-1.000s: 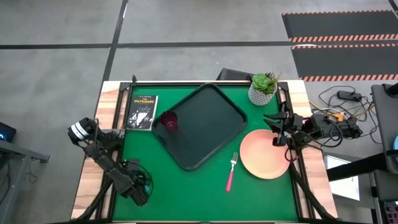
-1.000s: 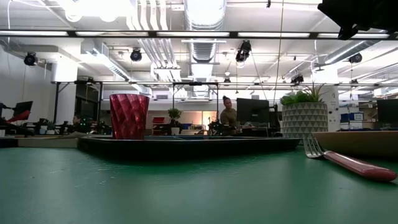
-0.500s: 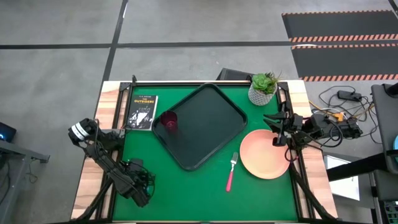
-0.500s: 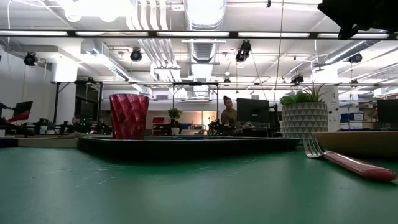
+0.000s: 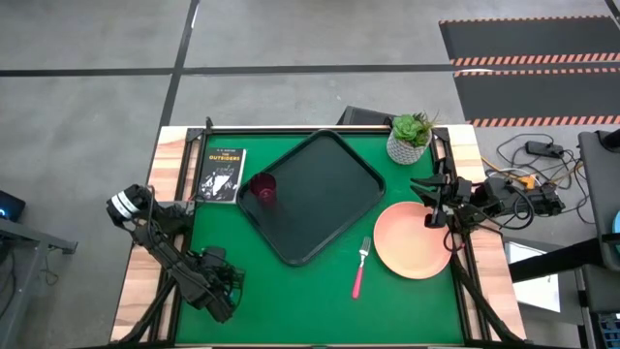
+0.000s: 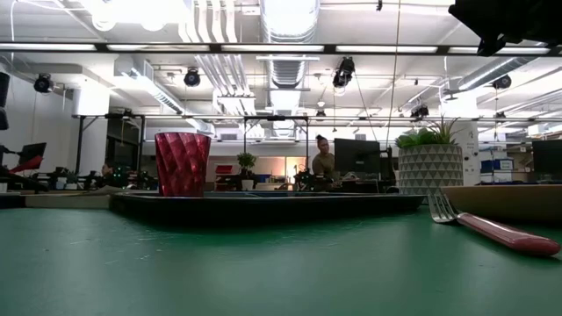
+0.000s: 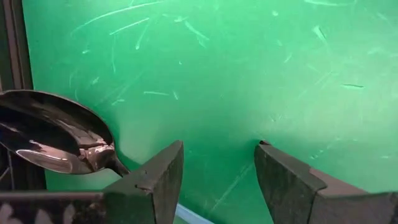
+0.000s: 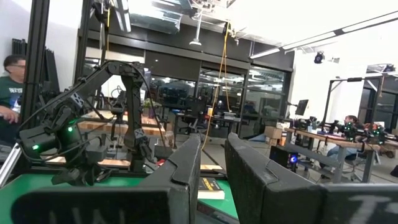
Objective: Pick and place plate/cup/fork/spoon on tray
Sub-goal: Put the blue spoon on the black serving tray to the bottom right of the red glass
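Two arms flank the green table (image 5: pixel 320 301) in the high view. The black tray (image 5: pixel 320 194) lies tilted near the centre, with the maroon cup (image 5: pixel 263 188) standing inside it at its 9 o'clock corner. The peach plate (image 5: pixel 412 240) rests on the cloth at about 4 o'clock from the tray, and the pink-handled fork (image 5: pixel 359 269) lies just beside the plate at its 8 o'clock, off the tray. The left gripper (image 5: pixel 221 288) hangs low over the table's 7 o'clock corner. The right gripper (image 5: pixel 433 202) sits over the plate's 1 o'clock rim; a potted plant (image 5: pixel 411 138) stands at 12 o'clock from it, and a small book (image 5: pixel 224 174) lies at the tray's 9 o'clock.

Across the low view, the cup (image 6: pixel 182 163) stands upright on the tray (image 6: pixel 263 206), with the fork (image 6: pixel 496 230) and the plate's edge (image 6: pixel 509 202) at 3 o'clock.

From the left wrist view, the left gripper (image 7: pixel 219 168) is partly open above the spoon's handle, holding nothing; the spoon (image 7: pixel 53 132), bowl up, lies partly beneath one finger, possibly touching it, though that is hard to judge.

From the right wrist view, the right gripper (image 8: pixel 213 158) shows a narrow gap with nothing between its fingers, pointing level across the table toward the left arm.
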{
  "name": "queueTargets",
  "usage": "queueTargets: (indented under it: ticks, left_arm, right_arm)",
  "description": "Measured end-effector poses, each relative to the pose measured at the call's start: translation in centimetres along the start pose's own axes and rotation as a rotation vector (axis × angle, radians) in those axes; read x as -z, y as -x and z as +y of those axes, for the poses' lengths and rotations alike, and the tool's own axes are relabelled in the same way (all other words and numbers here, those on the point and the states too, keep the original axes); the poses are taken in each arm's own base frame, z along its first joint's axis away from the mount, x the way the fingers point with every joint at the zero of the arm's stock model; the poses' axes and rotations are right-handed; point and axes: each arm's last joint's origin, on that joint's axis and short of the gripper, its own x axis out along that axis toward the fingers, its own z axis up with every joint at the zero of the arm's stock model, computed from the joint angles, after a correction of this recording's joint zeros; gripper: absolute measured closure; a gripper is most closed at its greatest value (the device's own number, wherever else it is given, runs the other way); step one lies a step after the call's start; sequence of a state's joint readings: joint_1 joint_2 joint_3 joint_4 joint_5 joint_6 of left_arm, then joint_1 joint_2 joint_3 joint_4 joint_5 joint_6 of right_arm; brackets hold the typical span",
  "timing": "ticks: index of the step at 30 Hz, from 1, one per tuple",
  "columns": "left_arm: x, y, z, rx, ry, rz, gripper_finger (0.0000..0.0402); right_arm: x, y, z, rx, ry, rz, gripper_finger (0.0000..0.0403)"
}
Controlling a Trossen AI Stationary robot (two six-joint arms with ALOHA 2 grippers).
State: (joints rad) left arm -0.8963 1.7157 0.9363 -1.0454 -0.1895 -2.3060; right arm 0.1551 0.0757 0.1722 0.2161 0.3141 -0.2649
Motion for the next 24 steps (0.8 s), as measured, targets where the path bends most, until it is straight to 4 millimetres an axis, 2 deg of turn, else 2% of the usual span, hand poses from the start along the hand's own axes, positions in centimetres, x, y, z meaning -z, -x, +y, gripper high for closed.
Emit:
queueTargets:
  ticks: [5, 9, 13, 16, 24]
  left_arm:
    - [0.4, 1.0, 0.0, -0.076, -0.057, 0.134, 0.0224]
    - [0.0, 1.9, 0.3, -0.111, -0.069, 0.132, 0.0244]
    - [-0.7, 2.1, 1.3, -0.244, -0.072, 0.109, 0.0323]
    - [-0.8, 1.8, 1.6, -0.275, -0.07, 0.104, 0.0386]
    - [-1.0, 0.3, 2.4, -0.348, -0.046, 0.091, 0.0387]
  right_arm:
    - [0.0, 0.0, 0.0, 0.0, 0.0, 0.0, 0.0339]
    - [0.0, 0.0, 0.0, 0.001, 0.0, -0.002, 0.0339]
    - [0.0, 0.0, 0.0, 0.001, 0.0, -0.002, 0.0339]
    - [0.0, 0.0, 0.0, 0.001, 0.0, -0.002, 0.0339]
    - [0.0, 0.0, 0.0, 0.001, 0.0, -0.002, 0.0339]
